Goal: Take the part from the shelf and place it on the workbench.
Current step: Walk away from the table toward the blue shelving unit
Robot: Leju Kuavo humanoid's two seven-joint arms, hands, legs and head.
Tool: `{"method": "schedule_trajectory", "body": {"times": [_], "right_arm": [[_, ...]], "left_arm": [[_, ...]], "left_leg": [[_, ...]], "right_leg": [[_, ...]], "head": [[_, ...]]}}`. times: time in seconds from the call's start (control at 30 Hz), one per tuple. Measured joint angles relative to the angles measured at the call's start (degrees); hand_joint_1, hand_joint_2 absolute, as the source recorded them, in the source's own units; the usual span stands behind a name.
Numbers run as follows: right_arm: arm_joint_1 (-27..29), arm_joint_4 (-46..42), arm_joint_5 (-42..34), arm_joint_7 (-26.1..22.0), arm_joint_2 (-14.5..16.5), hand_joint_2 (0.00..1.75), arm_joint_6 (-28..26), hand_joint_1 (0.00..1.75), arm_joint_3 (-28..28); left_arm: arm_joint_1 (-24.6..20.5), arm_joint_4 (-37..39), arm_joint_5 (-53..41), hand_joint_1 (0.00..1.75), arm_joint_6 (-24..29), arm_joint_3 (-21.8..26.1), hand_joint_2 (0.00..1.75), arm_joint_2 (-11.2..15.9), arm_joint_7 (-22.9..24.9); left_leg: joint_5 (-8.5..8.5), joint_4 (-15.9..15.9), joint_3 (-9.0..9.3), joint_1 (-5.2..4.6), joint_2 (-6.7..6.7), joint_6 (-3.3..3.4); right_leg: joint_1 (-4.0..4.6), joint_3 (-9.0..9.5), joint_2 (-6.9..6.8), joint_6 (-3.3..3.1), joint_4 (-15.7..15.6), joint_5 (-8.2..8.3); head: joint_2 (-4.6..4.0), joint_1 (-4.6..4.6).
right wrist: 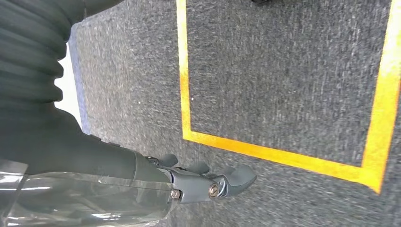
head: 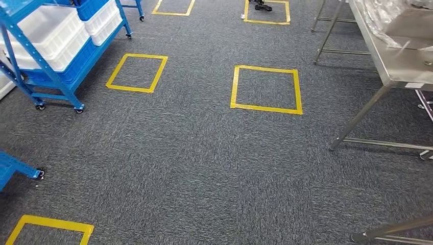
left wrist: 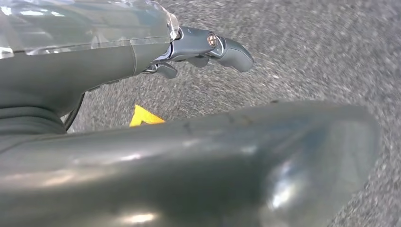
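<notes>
My left hand point(left wrist: 203, 47) hangs over the grey carpet point(head: 204, 168), its fingers point(left wrist: 234, 53) loosely apart and holding nothing; my right hand point(right wrist: 208, 182) hangs likewise beside a yellow tape square point(right wrist: 283, 156), fingers point(right wrist: 239, 176) apart and empty; I judge the task barely begun. The blue shelf point(head: 56, 56) with its white bins point(head: 48, 33) stands to my left, the steel worktop point(head: 403, 66) to my right; I cannot tell which bin holds the part. Everything is left: approaching the shelf, grasping, carrying, placing.
</notes>
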Motion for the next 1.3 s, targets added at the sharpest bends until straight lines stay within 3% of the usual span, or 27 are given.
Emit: {"method": "schedule_trajectory", "body": {"times": [0.07, 0.1, 0.17, 0.2, 0.27, 0.33, 0.37, 0.4, 0.43, 0.47, 0.53, 0.57, 0.63, 0.7, 0.77, 0.83, 0.9, 0.97, 1.07, 1.13, 1.2, 1.23, 1.27, 1.3], "right_arm": [[0.0, -0.1, -0.1, 0.3, 0.1, 1.75, 0.0, 0.00, -0.4], [0.0, -0.2, -0.2, 0.4, 0.1, 1.75, 0.0, 0.00, -0.7], [-0.2, -0.4, -0.5, 0.7, 0.4, 1.75, 0.0, 0.00, -1.3], [-0.3, -0.4, -0.6, 0.9, 0.5, 1.75, 0.0, 0.00, -1.5], [-0.3, -0.7, -0.8, 1.3, 0.8, 1.75, 0.0, 0.00, -2.0], [-0.1, -0.9, -1.0, 1.8, 1.2, 1.75, 0.0, 0.00, -2.7], [0.0, -1.0, -1.1, 2.0, 1.4, 1.75, 0.0, 0.00, -3.0], [0.0, -1.1, -1.1, 2.2, 1.5, 1.75, 0.0, 0.00, -3.2], [0.1, -1.2, -1.2, 2.4, 1.7, 1.75, 0.0, 0.00, -3.4], [0.1, -1.4, -1.2, 2.6, 1.9, 1.75, 0.0, 0.00, -3.7], [0.2, -1.8, -1.3, 3.1, 2.2, 1.75, 0.0, 0.00, -4.2], [0.2, -2.0, -1.2, 3.4, 2.4, 1.75, 0.0, 0.00, -4.6], [0.1, -2.5, -1.1, 4.0, 2.7, 1.75, 0.1, 0.00, -5.2], [0.0, -3.1, -0.9, 4.6, 3.2, 1.75, 0.2, 0.00, -5.9], [0.0, -3.5, -0.7, 5.0, 3.7, 1.75, 0.3, 0.00, -6.4], [0.1, -3.8, -0.6, 5.2, 4.1, 1.75, 0.3, 0.00, -6.9], [0.2, -4.0, -0.5, 5.3, 4.3, 1.75, 0.3, 0.00, -7.3], [0.2, -4.2, -0.3, 5.4, 4.4, 1.75, 0.4, 0.00, -7.6], [0.1, -4.3, -0.2, 5.4, 4.4, 1.75, 0.4, 0.00, -7.7], [0.1, -4.5, 0.2, 5.2, 4.5, 1.75, 0.7, 0.00, -8.0], [-0.1, -4.9, 1.2, 4.8, 4.7, 1.75, 1.1, 0.00, -8.6], [-0.3, -5.1, 1.7, 4.6, 4.7, 1.75, 1.2, 0.00, -8.9], [-0.4, -5.2, 2.1, 4.5, 4.8, 1.75, 1.2, 0.00, -9.0], [-0.5, -5.3, 2.4, 4.3, 4.8, 1.75, 1.3, 0.00, -9.1]], "left_arm": [[-0.2, 0.0, -0.5, 0.00, -0.2, -0.2, 0.00, 0.0, -0.1], [-0.2, 0.0, -0.8, 0.00, -0.3, -0.4, 0.00, 0.0, -0.2], [-0.3, 0.0, -1.3, 0.00, -0.5, -0.7, 0.00, 0.0, -0.4], [-0.3, 0.0, -1.5, 0.00, -0.7, -0.9, 0.00, 0.1, -0.4], [-0.3, 0.0, -2.0, 0.00, -0.9, -1.3, 0.00, 0.1, -0.6], [-0.5, 0.0, -2.4, 0.00, -1.0, -1.7, 0.00, 0.2, -0.6], [-0.6, 0.0, -2.6, 0.00, -1.0, -1.9, 0.00, 0.2, -0.6], [-0.6, 0.0, -2.7, 0.00, -1.0, -2.1, 0.00, 0.3, -0.6], [-0.6, 0.0, -2.9, 0.00, -1.1, -2.3, 0.00, 0.3, -0.6], [-0.6, 0.0, -3.1, 0.00, -1.1, -2.5, 0.00, 0.4, -0.5], [-0.5, 0.0, -3.5, 0.00, -1.1, -2.8, 0.00, 0.4, -0.5], [-0.6, 0.0, -3.6, 0.00, -1.2, -3.0, 0.00, 0.4, -0.4], [-0.6, 0.0, -3.7, 0.00, -1.2, -3.3, 0.00, 0.4, -0.5], [-0.4, 0.0, -3.8, 0.00, -1.3, -3.7, 0.00, 0.5, -0.5], [-0.4, 0.0, -3.9, 0.00, -1.4, -4.0, 0.00, 0.6, -0.7], [-0.5, 0.0, -4.0, 0.00, -1.6, -4.2, 0.00, 0.6, -0.9], [-0.6, 0.0, -4.1, 0.00, -1.8, -4.3, 0.00, 0.6, -1.0], [-0.5, 0.0, -4.2, 0.00, -1.8, -4.3, 0.00, 0.6, -1.1], [-0.4, 0.0, -4.2, 0.00, -1.8, -4.4, 0.00, 0.6, -1.1], [-0.4, 0.0, -4.2, 0.00, -1.8, -4.4, 0.00, 0.7, -1.2], [-0.4, 0.0, -4.2, 0.00, -1.9, -4.4, 0.00, 0.7, -1.2], [-0.3, 0.0, -4.3, 0.00, -1.9, -4.4, 0.00, 0.8, -1.2], [-0.2, 0.0, -4.3, 0.00, -1.9, -4.4, 0.00, 0.8, -1.1], [-0.1, 0.0, -4.3, 0.00, -1.9, -4.4, 0.00, 0.8, -1.1]], "left_leg": [[2.08, -6.1, 3.35, -0.10, 2.42, 0.31], [2.20, -7.3, 3.87, -0.26, 3.06, 0.65], [2.11, -7.4, 3.68, -0.54, 2.00, 1.49], [2.23, -7.6, 3.73, -0.56, 1.34, 1.91], [2.63, -8.1, 3.98, -0.51, 0.04, 2.70], [2.86, -8.1, 3.90, -0.63, -1.22, 3.20], [2.89, -8.1, 3.81, -0.79, -2.02, 3.33], [2.89, -8.1, 3.79, -0.96, -2.87, 3.42], [2.89, -8.1, 3.83, -1.12, -3.77, 3.44], [2.88, -8.0, 3.94, -1.24, -4.70, 3.45], [2.87, -8.0, 4.15, -1.37, -6.40, 3.39], [2.85, -8.0, 4.14, -1.40, -7.20, 3.26], [2.90, -8.0, 3.90, -1.30, -8.45, 2.77], [2.94, -8.1, 3.65, -1.18, -9.25, 2.12], [1.47, -6.1, 2.74, -1.37, -6.87, 1.56], [-2.27, 0.3, -0.28, -1.36, -3.25, 1.04], [-5.08, 7.3, -3.77, -0.98, -2.11, 0.48], [-4.50, 8.6, -4.44, -0.61, -1.77, 0.07], [-3.15, 6.8, -3.60, -0.44, -1.55, -0.09], [-0.39, 0.2, -0.02, -0.43, -0.03, 0.10], [2.17, -6.9, 3.60, -0.67, 1.39, 0.85], [2.36, -7.9, 4.09, -0.77, 1.27, 1.45], [2.51, -8.2, 4.14, -0.76, 0.64, 1.84], [2.73, -8.4, 4.23, -0.69, 0.03, 2.23]], "right_leg": [[0.18, 0.34, -1.24, 0.71, 0.4, -0.63], [0.30, 0.52, -1.72, 1.08, 0.5, -0.86], [0.20, 0.94, -2.70, 1.80, 0.5, -1.09], [0.00, 1.16, -2.44, 2.22, 0.6, -1.33], [-0.37, 0.27, 0.31, 2.78, 3.1, -3.35], [-0.42, -3.23, 3.55, 2.77, 10.1, -7.11], [-0.36, -5.34, 4.14, 2.66, 14.0, -8.59], [-0.29, -6.90, 4.37, 2.50, 16.6, -9.06], [-0.22, -7.55, 4.52, 2.26, 17.2, -8.33], [-0.12, -7.09, 4.79, 1.93, 15.4, -6.45], [0.17, -4.06, 6.84, 1.14, 7.6, -1.84], [0.31, -2.70, 7.94, 0.83, 4.1, -0.32], [0.59, -1.62, 8.94, 0.49, 1.3, 0.37], [0.53, -1.37, 7.54, 0.09, 0.8, 0.65], [0.28, -0.86, 6.03, -0.50, -0.2, 1.00], [0.30, -0.55, 4.31, -0.91, -0.7, 1.04], [0.37, -0.53, 2.47, -0.97, -0.6, 0.85], [0.32, -0.46, 1.07, -0.81, -0.5, 0.64], [0.28, -0.38, 0.49, -0.68, -0.5, 0.51], [0.29, -0.06, -0.65, -0.18, -0.1, 0.02], [0.36, 0.53, -2.45, 0.81, 0.3, -0.68], [0.38, 0.79, -3.10, 1.36, 0.4, -0.99], [0.20, 0.90, -2.62, 1.74, 0.7, -1.34], [0.02, 0.54, -1.28, 2.04, 1.8, -2.29]], "head": [[0.00, 0.08], [0.00, 0.15], [0.00, 0.30], [0.00, 0.32], [0.00, 0.38], [0.00, 0.44], [0.00, 0.45], [0.00, 0.45], [0.00, 0.45], [0.00, 0.45], [0.00, 0.44], [0.00, 0.45], [0.00, 0.49], [0.00, 0.51], [0.00, 0.35], [0.00, 0.16], [0.00, 0.12], [0.00, 0.11], [0.00, 0.10], [0.00, 0.16], [0.00, 0.28], [0.00, 0.33], [0.00, 0.37], [0.00, 0.42]]}}
